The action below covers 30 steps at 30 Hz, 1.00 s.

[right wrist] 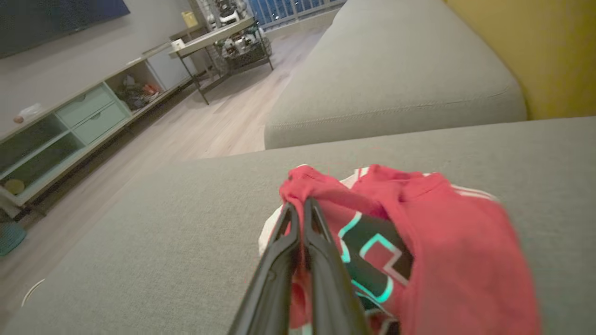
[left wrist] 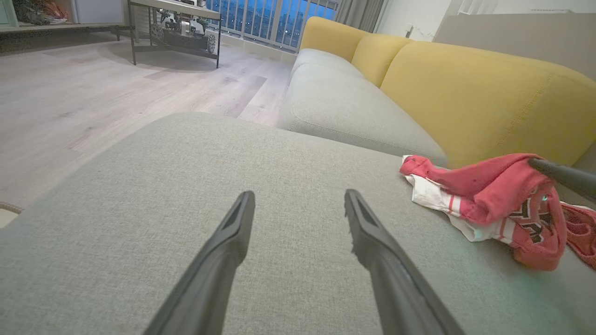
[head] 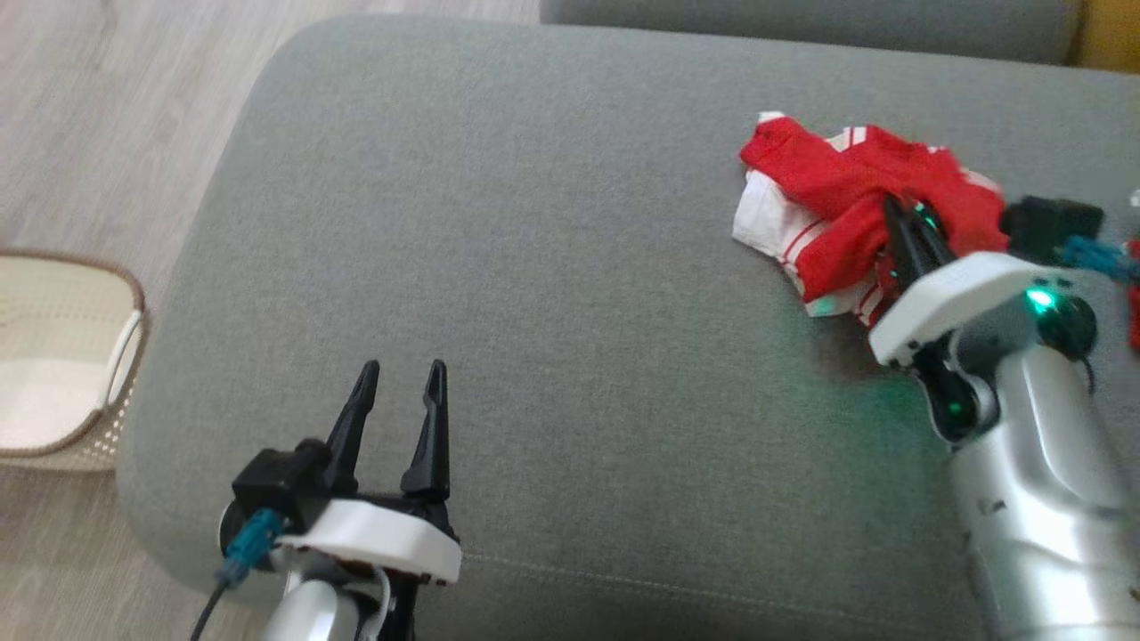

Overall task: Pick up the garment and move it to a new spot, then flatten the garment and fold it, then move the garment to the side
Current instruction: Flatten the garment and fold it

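Observation:
The garment (head: 846,196), red and white with striped trim, lies crumpled at the far right of the grey cushion (head: 534,267). My right gripper (head: 895,214) is shut on a red fold of the garment (right wrist: 447,260), its fingertips (right wrist: 298,207) pinching the cloth and part of it lifted. In the left wrist view the garment (left wrist: 493,200) lies beneath one dark right finger (left wrist: 563,177). My left gripper (head: 403,369) stands open over bare cushion at the near left, far from the cloth, with nothing between its fingers (left wrist: 233,232).
A cream woven basket (head: 53,365) stands on the wooden floor left of the cushion. A second grey seat (left wrist: 340,102) and yellow backrests (left wrist: 470,88) lie beyond. A low TV cabinet (right wrist: 70,130) and a metal-framed table (left wrist: 177,28) stand across the room.

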{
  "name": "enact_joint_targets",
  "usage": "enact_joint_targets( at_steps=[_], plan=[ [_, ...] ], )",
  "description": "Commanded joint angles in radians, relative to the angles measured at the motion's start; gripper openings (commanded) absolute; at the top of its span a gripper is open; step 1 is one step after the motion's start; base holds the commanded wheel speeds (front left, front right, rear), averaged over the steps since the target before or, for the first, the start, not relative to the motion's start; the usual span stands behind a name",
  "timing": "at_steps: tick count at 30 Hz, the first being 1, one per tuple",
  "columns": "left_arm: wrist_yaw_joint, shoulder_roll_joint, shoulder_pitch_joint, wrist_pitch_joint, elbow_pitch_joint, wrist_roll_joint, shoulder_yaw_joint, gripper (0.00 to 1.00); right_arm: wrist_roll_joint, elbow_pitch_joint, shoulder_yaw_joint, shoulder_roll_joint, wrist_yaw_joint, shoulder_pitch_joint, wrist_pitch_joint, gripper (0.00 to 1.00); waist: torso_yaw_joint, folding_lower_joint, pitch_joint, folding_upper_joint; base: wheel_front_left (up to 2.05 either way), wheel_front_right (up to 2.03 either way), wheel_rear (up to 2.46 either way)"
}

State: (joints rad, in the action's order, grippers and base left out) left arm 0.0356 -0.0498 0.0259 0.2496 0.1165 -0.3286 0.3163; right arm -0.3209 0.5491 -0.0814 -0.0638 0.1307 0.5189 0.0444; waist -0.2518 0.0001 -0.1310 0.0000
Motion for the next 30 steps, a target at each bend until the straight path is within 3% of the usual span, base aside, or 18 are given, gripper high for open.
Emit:
enact_joint_targets(
  at_steps=[1,5,6,11,15,23,30],
  plan=[
    [0.006,0.0,0.047,0.012,-0.035,-0.004,-0.025,1.0,0.001,-0.031,0.03,0.013,0.0,0.075,-0.003,0.0,-0.007,-0.0001,-0.009,0.0,0.0,0.0,0.0],
    [0.01,0.0,0.053,0.012,-0.033,-0.008,-0.019,1.0,0.001,0.053,0.067,0.013,0.0,0.11,0.001,0.03,-0.012,-0.0001,-0.018,0.0,0.0,0.0,0.0],
    [0.011,0.0,0.054,0.012,-0.033,-0.009,-0.019,1.0,0.006,0.075,0.071,0.013,0.0,0.117,0.007,1.0,-0.011,-0.0001,-0.02,0.0,0.0,0.0,0.0],
    [0.015,0.0,0.062,0.012,-0.027,-0.01,-0.028,1.0,0.024,0.118,0.106,0.013,0.0,0.135,-0.019,1.0,0.015,-0.0001,-0.01,0.0,0.0,0.0,0.0],
    [0.012,0.0,0.065,0.012,-0.027,-0.004,-0.043,1.0,0.031,0.082,0.12,0.013,0.0,0.128,-0.065,1.0,0.054,-0.0001,0.015,0.0,0.0,0.0,0.0],
    [0.007,0.0,0.06,0.012,-0.054,0.007,-0.09,1.0,0.054,-0.119,0.107,0.013,0.0,0.039,-0.102,1.0,0.15,-0.0001,0.069,0.0,0.0,0.0,0.0],
    [0.009,0.0,0.041,0.012,-0.072,-0.003,-0.1,1.0,0.081,-0.327,0.071,0.013,0.0,-0.178,-0.1,1.0,0.214,-0.0001,0.089,0.0,0.0,0.0,0.0]
  ],
)
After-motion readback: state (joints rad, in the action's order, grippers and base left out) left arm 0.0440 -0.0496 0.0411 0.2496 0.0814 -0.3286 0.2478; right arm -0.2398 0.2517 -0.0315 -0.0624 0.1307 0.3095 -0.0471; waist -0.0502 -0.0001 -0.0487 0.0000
